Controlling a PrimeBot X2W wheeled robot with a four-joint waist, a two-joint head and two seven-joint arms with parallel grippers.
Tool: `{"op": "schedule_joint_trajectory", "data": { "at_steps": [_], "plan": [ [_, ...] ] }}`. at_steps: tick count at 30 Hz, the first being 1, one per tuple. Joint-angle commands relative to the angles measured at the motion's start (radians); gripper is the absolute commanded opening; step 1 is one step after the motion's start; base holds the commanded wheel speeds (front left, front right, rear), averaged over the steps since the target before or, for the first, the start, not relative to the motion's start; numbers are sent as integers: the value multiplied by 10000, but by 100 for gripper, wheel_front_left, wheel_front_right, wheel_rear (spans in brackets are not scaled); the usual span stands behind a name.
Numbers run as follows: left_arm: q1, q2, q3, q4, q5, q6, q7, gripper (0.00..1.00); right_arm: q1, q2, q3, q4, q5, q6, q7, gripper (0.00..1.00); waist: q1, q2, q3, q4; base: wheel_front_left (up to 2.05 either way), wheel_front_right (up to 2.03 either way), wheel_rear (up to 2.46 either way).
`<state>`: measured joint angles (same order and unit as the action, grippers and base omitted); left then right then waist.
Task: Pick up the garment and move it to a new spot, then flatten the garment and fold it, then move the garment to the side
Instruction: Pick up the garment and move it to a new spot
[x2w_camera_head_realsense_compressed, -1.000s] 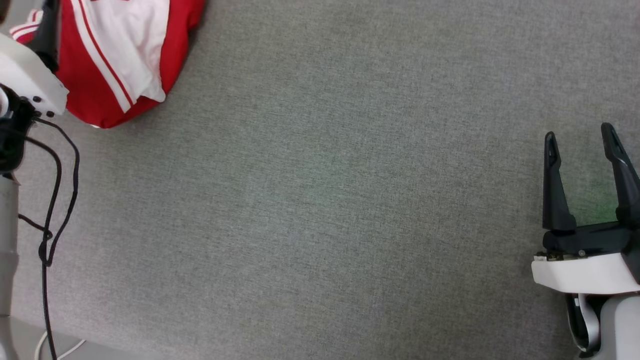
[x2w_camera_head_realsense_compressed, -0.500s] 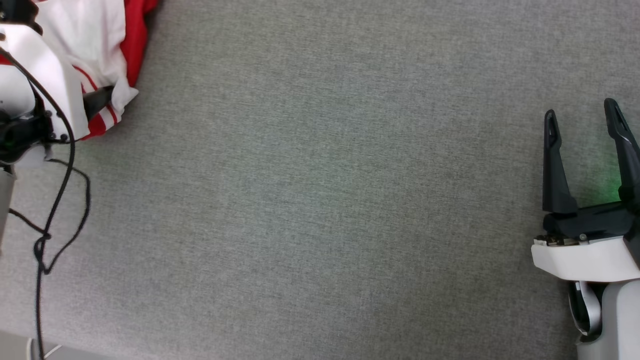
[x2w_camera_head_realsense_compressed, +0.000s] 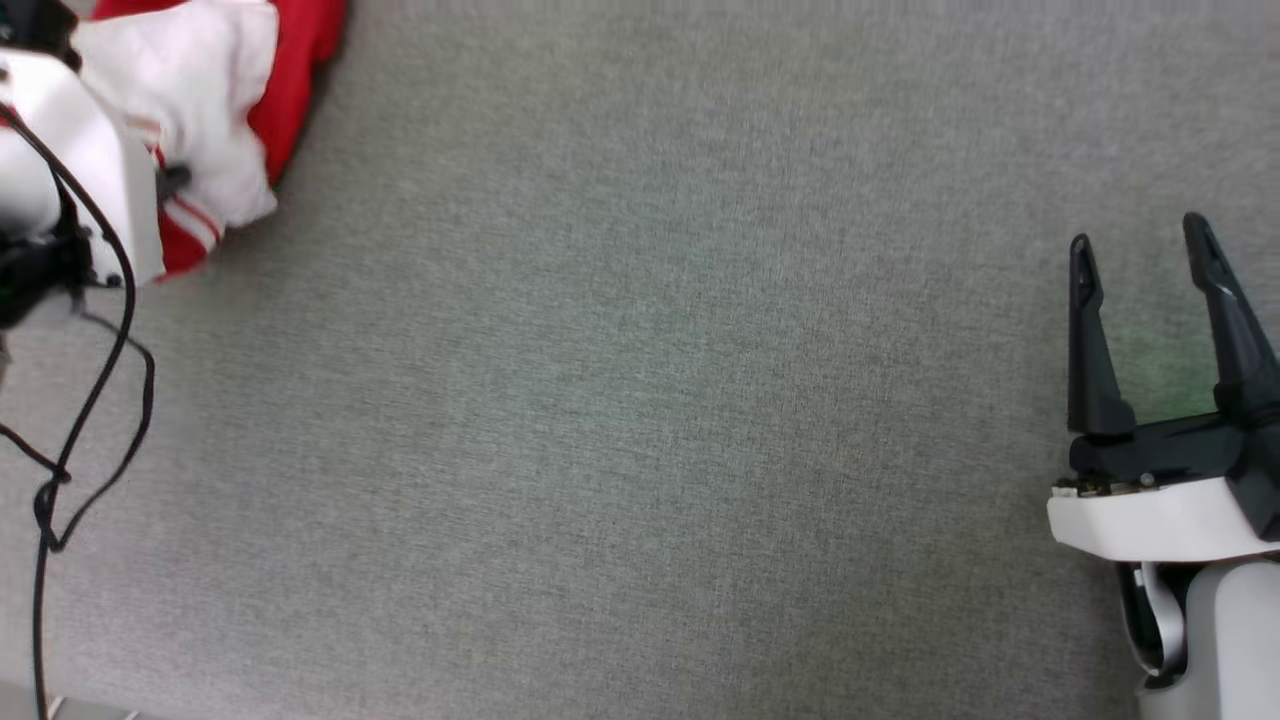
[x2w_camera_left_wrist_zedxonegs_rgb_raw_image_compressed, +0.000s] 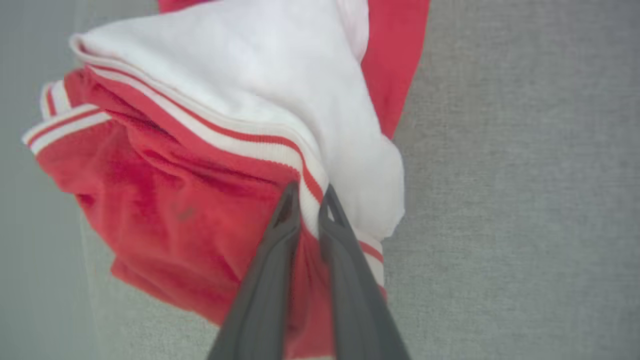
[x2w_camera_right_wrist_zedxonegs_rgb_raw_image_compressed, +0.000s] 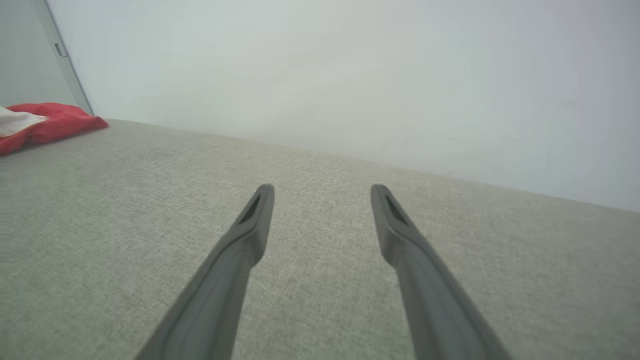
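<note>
Crumpled red-and-white garment, stripe-edged, on coarse grey woven surface

right hand: two long black tapered fingers, white shell behind | left hand: white housing, black cables looping behind

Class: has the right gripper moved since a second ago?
Cannot tell: right gripper sits slightly leftward, but the camera shifted and the plain grey surface offers no fixed mark.
</note>
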<state>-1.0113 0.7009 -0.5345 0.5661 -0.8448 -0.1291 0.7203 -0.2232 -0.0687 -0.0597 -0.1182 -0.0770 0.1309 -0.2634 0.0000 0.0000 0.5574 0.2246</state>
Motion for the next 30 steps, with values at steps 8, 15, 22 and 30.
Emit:
{"op": "schedule_joint_trajectory", "data": {
  "at_steps": [8,15,22,30],
  "plan": [
    [-668,681,-993,-1431,125,1,-1207,0,443,173,72,256,154,-3,-21,100,0,0,-1469,-149,0,0,0],
    [-1179,389,-2307,-2847,44,0,-1656,0,632,199,90,419,658,-3,-22,100,0,0,-2057,-674,0,0,0],
    [-1559,-366,-3615,-3534,113,0,-2065,0,680,203,129,505,1050,-3,-21,100,0,0,-2354,-1494,0,0,0],
    [-2137,-1990,-5570,-3743,-77,0,-2867,0,714,200,21,486,1387,-3,-21,100,0,0,-2250,-2719,0,0,0]
  ]
}}
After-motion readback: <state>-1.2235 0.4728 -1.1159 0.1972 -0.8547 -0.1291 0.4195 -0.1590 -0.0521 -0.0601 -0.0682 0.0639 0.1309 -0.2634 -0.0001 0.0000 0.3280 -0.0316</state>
